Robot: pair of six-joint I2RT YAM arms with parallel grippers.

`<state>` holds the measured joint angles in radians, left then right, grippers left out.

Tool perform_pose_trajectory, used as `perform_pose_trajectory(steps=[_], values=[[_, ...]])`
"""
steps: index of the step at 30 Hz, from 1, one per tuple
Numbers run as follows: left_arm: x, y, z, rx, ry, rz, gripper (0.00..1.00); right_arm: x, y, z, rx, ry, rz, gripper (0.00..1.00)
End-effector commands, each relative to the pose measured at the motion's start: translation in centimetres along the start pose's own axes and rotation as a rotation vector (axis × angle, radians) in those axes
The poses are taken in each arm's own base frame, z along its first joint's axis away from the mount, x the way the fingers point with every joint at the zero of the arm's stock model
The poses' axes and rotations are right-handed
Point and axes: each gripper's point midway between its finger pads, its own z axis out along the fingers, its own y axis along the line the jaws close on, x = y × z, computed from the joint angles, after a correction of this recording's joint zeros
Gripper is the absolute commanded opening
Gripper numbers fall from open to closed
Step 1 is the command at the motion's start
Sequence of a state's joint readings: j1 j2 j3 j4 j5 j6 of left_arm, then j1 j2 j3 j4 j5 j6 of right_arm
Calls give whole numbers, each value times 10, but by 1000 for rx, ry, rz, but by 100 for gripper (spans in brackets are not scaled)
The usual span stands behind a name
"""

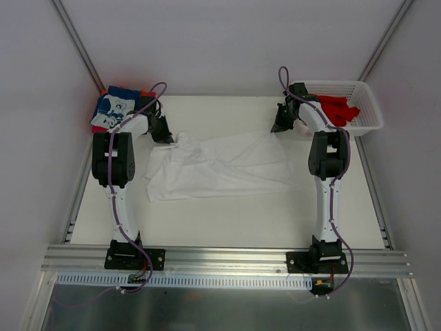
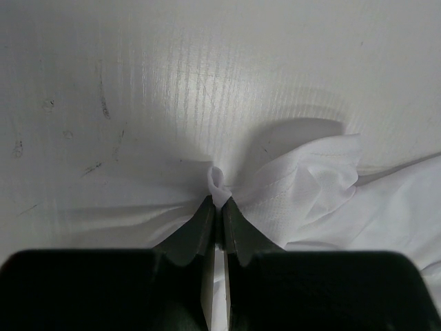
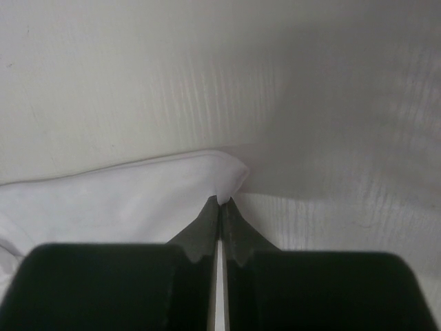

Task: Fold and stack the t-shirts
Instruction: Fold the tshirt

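Top view: a white t-shirt (image 1: 220,165) lies spread and wrinkled across the middle of the white table (image 1: 227,224), its long side running 9 to 3 o'clock. Both arms reach over it to the far edge.

The left gripper (image 1: 165,134) sits at the shirt's 10 o'clock corner. Left wrist cam: jaws pressed together w/ only a hairline slit between them, a small tuft of white cloth pinched at the tips and poking out toward 12. The rest of the fabric bunches off toward 3 o'clock, lying on the table surface.

The right gripper (image 1: 281,123) sits at the shirt's 2 o'clock corner. Right wrist cam: jaws likewise closed to a thin line, nipping the very edge of a rounded cloth corner. The fabric trails away toward 9 o'clock, bare tabletop from 12 round to 3.

At the table's 10 o'clock corner, just beyond the left arm, rests a folded stack (image 1: 114,109) of shirts: blue w/ white print on top, orange and red edges showing beneath. At 2 o'clock, a white lattice basket (image 1: 368,114) stands beside the right arm, holding crumpled red shirts (image 1: 342,110). The white shirt lies apart from both the stack and the basket.
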<state>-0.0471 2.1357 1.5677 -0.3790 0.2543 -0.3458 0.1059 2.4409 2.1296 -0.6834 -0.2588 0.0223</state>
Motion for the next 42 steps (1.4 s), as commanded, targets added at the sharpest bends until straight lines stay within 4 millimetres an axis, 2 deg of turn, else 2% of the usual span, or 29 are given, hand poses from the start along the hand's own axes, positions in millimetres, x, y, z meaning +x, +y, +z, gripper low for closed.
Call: perform_pose_trajectory(steps=[1, 5, 12, 19, 26, 37, 42], values=[[-8, -9, -17, 6, -44, 45, 0, 3, -56, -16, 129, 21, 144, 0], [-10, -8, -22, -9, -64, 40, 0, 3, -57, -22, 139, 12, 142, 1], [-17, -10, -39, -21, -117, 58, 0, -4, -50, -45, 138, -28, 135, 0], [-18, -25, -57, 7, -157, 80, 0, 5, -39, -59, 133, -33, 113, 1], [-12, -41, -82, 23, -198, 107, 0, 11, -26, -87, 131, -71, 83, 0], [0, -59, -128, 36, -282, 141, 0, 30, -18, -95, 129, -58, 66, 0], [14, -57, -136, 32, -282, 136, 0, 42, -17, -98, 136, -46, 60, 0]])
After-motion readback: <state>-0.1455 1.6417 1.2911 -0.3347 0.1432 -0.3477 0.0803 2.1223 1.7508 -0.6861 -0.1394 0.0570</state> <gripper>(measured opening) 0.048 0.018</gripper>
